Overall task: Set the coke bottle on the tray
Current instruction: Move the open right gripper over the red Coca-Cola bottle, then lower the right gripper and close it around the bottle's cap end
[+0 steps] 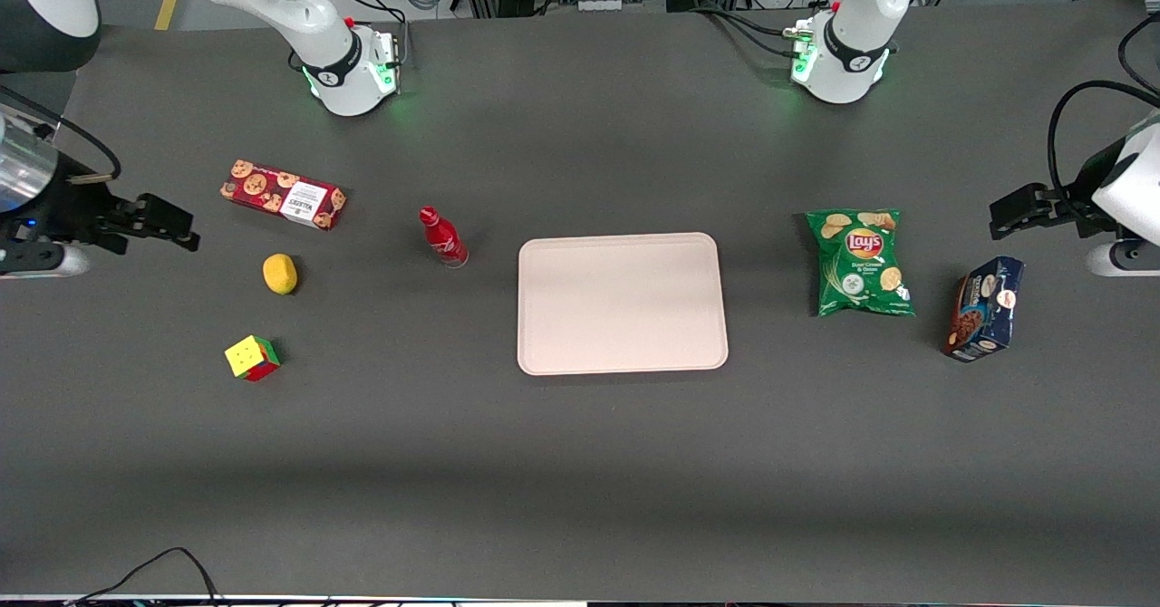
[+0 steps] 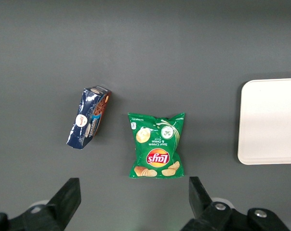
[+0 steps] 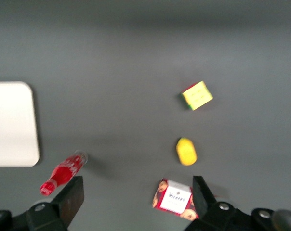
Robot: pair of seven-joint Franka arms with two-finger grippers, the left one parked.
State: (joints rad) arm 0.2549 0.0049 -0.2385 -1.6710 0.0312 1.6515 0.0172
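The coke bottle (image 1: 443, 237), small, red, with a red cap, stands upright on the dark table beside the tray, toward the working arm's end. It also shows in the right wrist view (image 3: 63, 173). The tray (image 1: 622, 303) is pale beige-pink and bare, at the middle of the table; its edge shows in the right wrist view (image 3: 13, 125) and in the left wrist view (image 2: 271, 120). My right gripper (image 1: 168, 224) hangs above the working arm's end of the table, well apart from the bottle. It is open and empty (image 3: 137, 192).
Near the working arm's end lie a red cookie box (image 1: 283, 195), a yellow lemon (image 1: 280, 274) and a colour cube (image 1: 252, 358). Toward the parked arm's end lie a green chip bag (image 1: 859, 263) and a blue box (image 1: 983, 308).
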